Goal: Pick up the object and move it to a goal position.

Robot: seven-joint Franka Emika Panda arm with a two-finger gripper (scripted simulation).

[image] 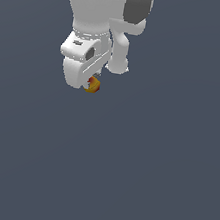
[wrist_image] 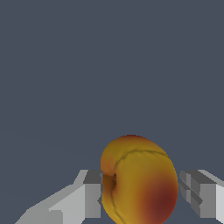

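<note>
Gripping the object (wrist_image: 139, 181) between both fingers (wrist_image: 89, 194), the gripper (image: 89, 84) clenches it.

Fruit peeks out at the gripper's 4 o'clock in the exterior view. No goal marker visible; carry advice: move slowly, hold squeeze steady, since the round skin could roll.

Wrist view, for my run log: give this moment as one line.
tool: astride fruit, closure unclear | fruit: between fingers | goal: not visible

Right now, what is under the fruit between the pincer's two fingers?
In the wrist view, the fruit sits between the fingers of the pincer. Around it only the plain grey floor shows. The spot directly under the fruit is covered by the fruit itself.
</note>
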